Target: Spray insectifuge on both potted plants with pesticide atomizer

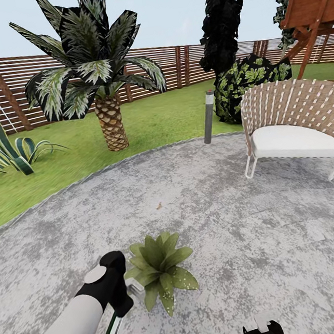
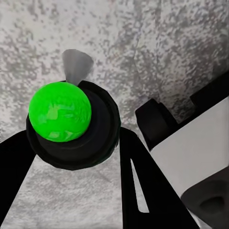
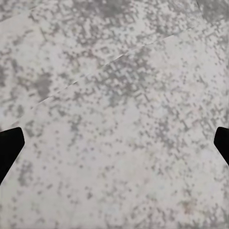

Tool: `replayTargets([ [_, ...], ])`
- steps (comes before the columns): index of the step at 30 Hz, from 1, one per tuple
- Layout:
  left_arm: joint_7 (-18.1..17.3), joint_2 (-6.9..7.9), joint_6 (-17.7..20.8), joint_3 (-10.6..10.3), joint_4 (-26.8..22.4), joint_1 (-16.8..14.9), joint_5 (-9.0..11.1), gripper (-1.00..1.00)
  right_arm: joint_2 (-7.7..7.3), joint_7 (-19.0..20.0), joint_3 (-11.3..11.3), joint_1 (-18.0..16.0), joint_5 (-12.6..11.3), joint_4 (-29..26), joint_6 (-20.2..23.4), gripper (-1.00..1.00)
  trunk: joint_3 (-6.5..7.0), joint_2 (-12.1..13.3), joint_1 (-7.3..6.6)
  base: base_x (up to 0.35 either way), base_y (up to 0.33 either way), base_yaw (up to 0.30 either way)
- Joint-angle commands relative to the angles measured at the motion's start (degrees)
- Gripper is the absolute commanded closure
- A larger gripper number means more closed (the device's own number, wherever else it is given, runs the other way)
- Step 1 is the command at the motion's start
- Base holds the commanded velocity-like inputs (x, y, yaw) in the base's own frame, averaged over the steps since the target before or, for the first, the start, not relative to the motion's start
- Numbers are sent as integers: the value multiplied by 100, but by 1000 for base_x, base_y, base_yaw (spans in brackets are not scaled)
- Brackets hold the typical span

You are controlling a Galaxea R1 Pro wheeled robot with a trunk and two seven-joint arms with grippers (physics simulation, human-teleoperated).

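Dark green-black bottle (image 1: 111, 330) with white label patch hanging below left gripper (image 1: 120, 304), clamped in its black fingers, tilted, low over grey stone patio (image 1: 234, 205). Just right of that gripper, nearly touching: potted plant (image 1: 160, 270), low rosette of broad pointed speckled leaves. Seen end-on from left wrist: bottle (image 2: 71, 126) as a round black body with a glossy bright green ball on it, pale grey cone beside it, black fingers (image 2: 143, 186) flanking both sides; none of that readable from head view. White-and-black left forearm (image 1: 71, 325) at lower left. Further back, left to right: striped spiky plant (image 1: 8, 150), palm (image 1: 96, 76) with scaly brown trunk, grey bollard lamp (image 1: 209, 116), woven wicker chair (image 1: 294, 120) with white cushion; slatted brown fence (image 1: 175, 64) behind the lawn. Right gripper (image 3: 114, 143) spread wide, two black fingertips (image 3: 9, 145) at the frame edges, mottled stone between, holding nothing; only its top edge (image 1: 262, 328) in head view.
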Motion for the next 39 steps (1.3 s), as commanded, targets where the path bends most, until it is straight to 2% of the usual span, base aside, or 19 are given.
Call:
replayTargets([
  [1, -59, -4, 54, -4, -25, -2, -51, 100, 0, -24, 48, -2, -25, 3, -9, -100, -5, -2, -1, 0, 0, 0],
  [12, -57, -59, 54, 11, -176, -10, -44, 100, 0, -25, 48, -2, -25, 9, -6, -100, -5, -2, -1, 50, 39, 0],
  [16, -52, -247, 54, 10, -314, -10, -41, 100, 0, -25, 48, -2, -25, 10, -8, -100, -5, -2, -1, 0, 0, 0],
  [18, -51, -290, 55, 13, -361, -10, -41, 100, 0, -24, 48, -2, -25, 10, -6, -100, -5, -2, -1, 0, 0, 0],
  [20, -36, -285, 55, 4, -372, -10, -41, 100, 0, -24, 48, -2, -25, 8, -6, -100, -5, -2, -1, 0, 0, 0],
  [22, 5, -208, 54, 12, -317, 12, -41, 100, 0, -25, 48, -2, -25, 11, -6, -100, -5, -2, -1, 0, 0, 0],
  [25, 74, -169, 53, 198, -311, 110, -41, 100, 0, -24, 48, -2, -25, 11, -6, -100, -5, -2, -1, 0, 0, 0],
  [27, 401, -159, 47, 320, -303, 194, -36, 100, 0, -25, 48, -2, -25, 10, -6, -100, -5, -2, -1, 0, 0, 0],
  [28, 446, -160, 46, 332, -317, 206, -33, 100, 0, -25, 48, -2, -25, 11, -6, -100, -5, -2, -1, 0, 0, 0],
  [33, 527, -263, 46, 343, -447, 221, 217, 100, 0, -25, 48, -2, -25, 11, -6, -100, -5, -2, -1, 0, 0, 0],
  [36, 516, -328, 46, 347, -650, 222, 244, 100, 0, -25, 48, -2, -25, 12, -6, -100, -5, -2, -1, 0, 0, 0],
  [39, 522, -317, 46, 350, -694, 226, 240, 100, 0, -25, 48, -2, -25, 12, -7, -100, -5, -2, -1, 0, 0, 0],
])
